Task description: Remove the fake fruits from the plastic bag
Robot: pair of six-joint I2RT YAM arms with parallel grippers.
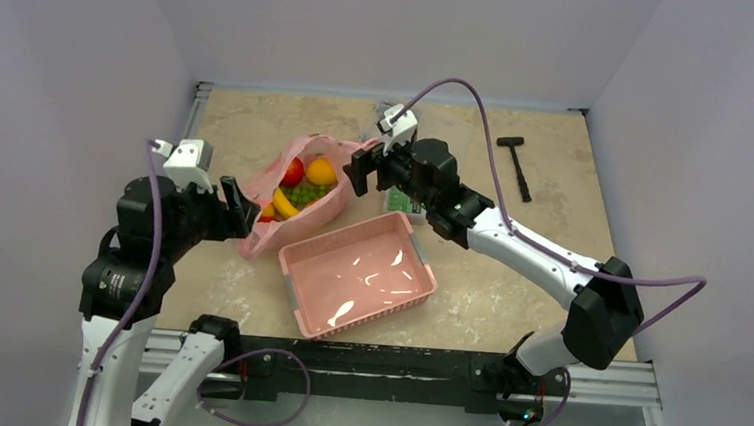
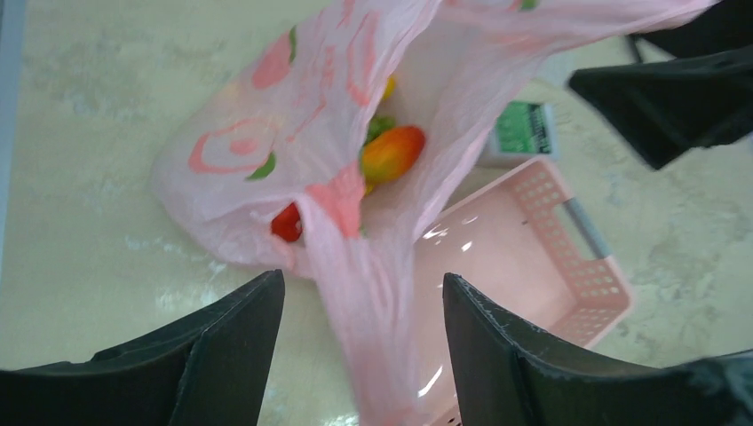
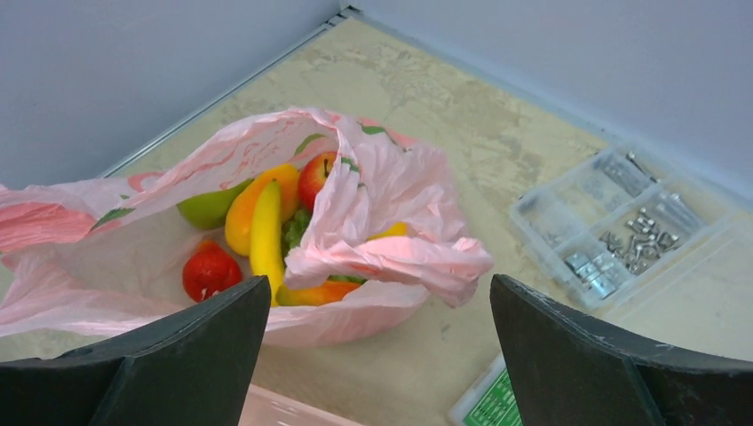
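Observation:
The pink plastic bag (image 1: 297,217) lies open at the table's middle left, holding several fake fruits: a red apple (image 1: 294,172), an orange piece (image 1: 321,171), green grapes (image 1: 303,195) and a banana (image 1: 283,204). My left gripper (image 1: 243,207) is open at the bag's left end. In the left wrist view a blurred strip of the bag (image 2: 373,293) runs between my spread fingers (image 2: 235,337) without being pinched. My right gripper (image 1: 361,172) is open and empty just right of the bag's mouth. The right wrist view shows the banana (image 3: 265,235), apple (image 3: 313,177) and a red piece (image 3: 209,271) inside the bag (image 3: 391,257).
A rigid pink latticed basket (image 1: 419,276) stands empty in front of the bag, near the front edge. A clear box of metal parts (image 3: 613,222) and a green-labelled box (image 3: 488,404) lie under my right arm. A black hammer (image 1: 515,163) lies at the back right.

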